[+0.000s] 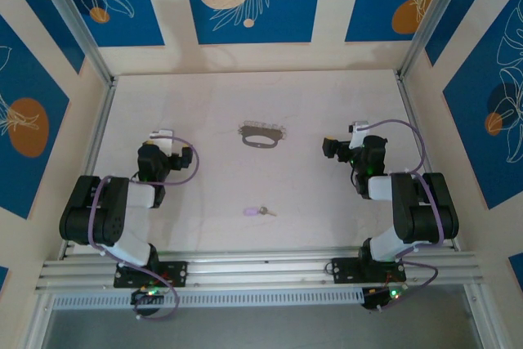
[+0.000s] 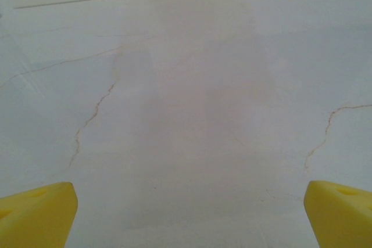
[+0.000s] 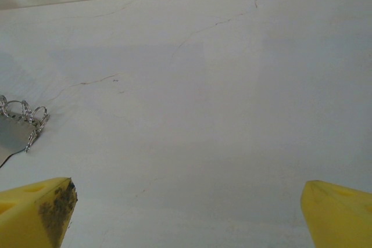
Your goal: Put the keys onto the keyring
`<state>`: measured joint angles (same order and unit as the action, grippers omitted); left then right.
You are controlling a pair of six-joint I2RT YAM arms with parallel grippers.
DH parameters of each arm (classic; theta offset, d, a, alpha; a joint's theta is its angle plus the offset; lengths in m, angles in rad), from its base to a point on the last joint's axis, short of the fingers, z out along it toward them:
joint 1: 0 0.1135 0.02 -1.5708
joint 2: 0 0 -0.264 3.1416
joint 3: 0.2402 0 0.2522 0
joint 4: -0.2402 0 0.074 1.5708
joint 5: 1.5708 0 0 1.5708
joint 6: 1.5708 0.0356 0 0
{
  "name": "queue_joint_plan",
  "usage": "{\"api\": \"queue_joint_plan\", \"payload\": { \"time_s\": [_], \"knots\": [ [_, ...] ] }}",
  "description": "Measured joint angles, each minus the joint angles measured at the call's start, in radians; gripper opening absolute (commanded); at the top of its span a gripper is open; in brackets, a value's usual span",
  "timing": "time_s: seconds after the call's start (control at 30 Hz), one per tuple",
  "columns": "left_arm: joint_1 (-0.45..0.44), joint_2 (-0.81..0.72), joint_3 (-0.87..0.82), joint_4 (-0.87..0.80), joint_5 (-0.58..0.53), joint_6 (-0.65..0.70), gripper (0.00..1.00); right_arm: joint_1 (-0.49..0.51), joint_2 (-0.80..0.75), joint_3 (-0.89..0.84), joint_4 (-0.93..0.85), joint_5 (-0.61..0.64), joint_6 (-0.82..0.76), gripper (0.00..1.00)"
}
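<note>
Status: both end effectors are idle. The left gripper (image 2: pixel 189 216) has its yellow fingers (image 2: pixel 38 213) spread wide over bare bench (image 1: pixel 327 218), with nothing between them. The right gripper (image 3: pixel 186 216) is likewise spread wide and empty; the inner face of its left-hand finger carries a dark, worn patch (image 3: pixel 55 207).

Location of parts: the keyring (image 1: pixel 261 136) lies flat at mid-bench, between the two grippers and touching neither, with its ridged coil side toward the far edge. In the right wrist view its coil end (image 3: pixel 23 120) sits just beyond the left-hand finger. The key (image 1: pixel 255 211) lies flat close to the near edge, about midway between the two arm bases and well apart from the keyring.

Judged progress: no step has begun; both parts remain to be picked up.

Hazards from this state:
- The key is tiny and flat. Broad fingers closing on it may skid it across the smooth bench or close above it.
- The worn pad may grip poorly, so the key could twist or drop.
- The keyring is unrestrained. A glancing contact would probably spin or push it away.
- The key's hole is too small to make out, so alignment for threading cannot be confirmed here
</note>
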<state>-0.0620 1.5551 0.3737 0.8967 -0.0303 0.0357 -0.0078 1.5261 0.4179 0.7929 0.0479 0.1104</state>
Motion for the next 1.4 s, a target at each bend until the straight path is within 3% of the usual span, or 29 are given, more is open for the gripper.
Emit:
{"api": "queue_joint_plan", "payload": {
  "time_s": [0.13,0.47,0.77,0.83,0.97,1.2,1.4],
  "knots": [
    [0.0,-0.004,0.005,-0.021,0.005,0.001,0.97,0.0,-0.005,0.001,-0.014,0.001,0.0,0.99],
    [-0.001,-0.227,0.149,-0.34,0.005,-0.03,0.96,0.006,-0.181,0.082,-0.262,0.005,0.013,0.99],
    [-0.049,-0.323,0.275,-0.554,0.044,-0.241,0.95,-0.023,-0.27,0.29,-0.563,-0.004,0.286,0.99],
    [-0.075,-0.328,0.307,-0.595,0.054,-0.288,0.94,-0.002,-0.271,0.299,-0.604,-0.022,0.314,1.0],
    [-0.169,-0.329,0.356,-0.665,0.087,-0.364,0.94,0.077,-0.25,0.332,-0.716,-0.084,0.343,0.87],
    [-0.321,-0.323,0.355,-0.706,0.131,-0.454,0.94,0.249,-0.205,0.406,-0.869,-0.112,0.396,0.83],
    [-0.349,-0.182,0.401,-0.744,0.232,-0.499,0.92,0.323,-0.092,0.468,-0.94,-0.086,0.469,0.74]
  ]
}}
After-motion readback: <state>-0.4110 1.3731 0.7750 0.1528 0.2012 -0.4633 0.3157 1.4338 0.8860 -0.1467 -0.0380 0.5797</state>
